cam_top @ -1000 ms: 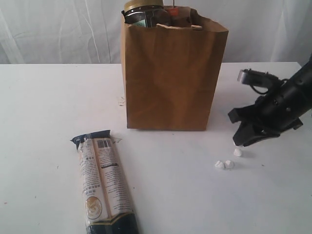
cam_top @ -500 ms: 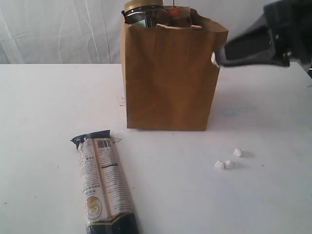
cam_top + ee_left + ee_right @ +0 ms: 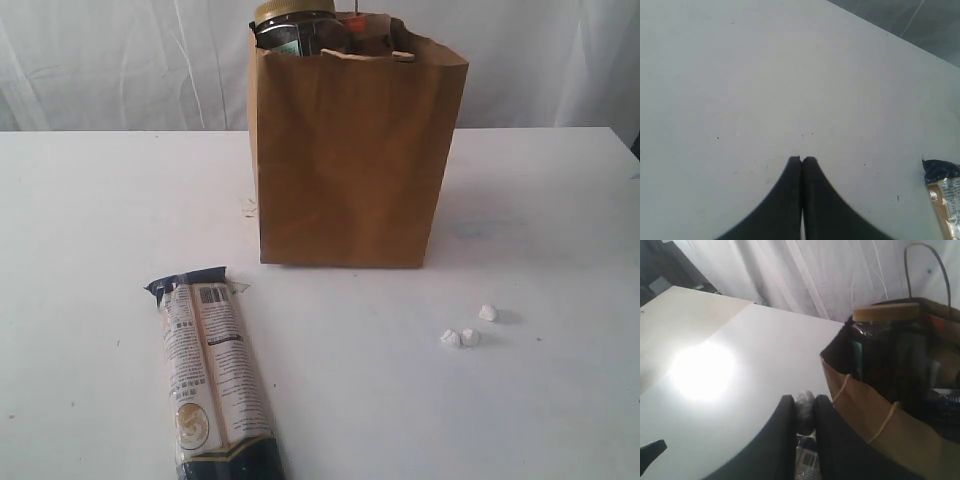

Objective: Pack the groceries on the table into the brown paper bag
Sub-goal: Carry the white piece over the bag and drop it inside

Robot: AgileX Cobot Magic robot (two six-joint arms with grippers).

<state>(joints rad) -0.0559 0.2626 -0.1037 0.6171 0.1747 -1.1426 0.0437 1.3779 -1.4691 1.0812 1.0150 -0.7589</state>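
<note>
A white curtain (image 3: pixel 100 60) closes off the far side of the room, hanging in soft folds; in front of it the white worktop (image 3: pixel 80 200) is flat and matt, with faint specks, and in the right wrist view it throws back a bright patch of glare.

The brown paper bag (image 3: pixel 350 170) stands upright at the far middle, mouth open and nearly full. The long cream-black packet (image 3: pixel 212 380) lies flat at the near left, apart from the bag, the only large grocery outside it; the yellow-lidded jar (image 3: pixel 294 20) pokes above the bag's left rim.

The left tool (image 3: pixel 801 161) hangs over bare worktop, jaws pressed together on nothing; the right tool (image 3: pixel 805 402) is up beside the bag's mouth, jaws clamped on a small pale lump (image 3: pixel 804 415). Three like white lumps (image 3: pixel 470 337) sit at the near right.

The step seems to be dropping that lump in. It should go best carried over a gap beside the jar, clear of the twisted handle (image 3: pixel 920 265), and lowered past the rim before the jaws part; something so light could bounce off the lid.
</note>
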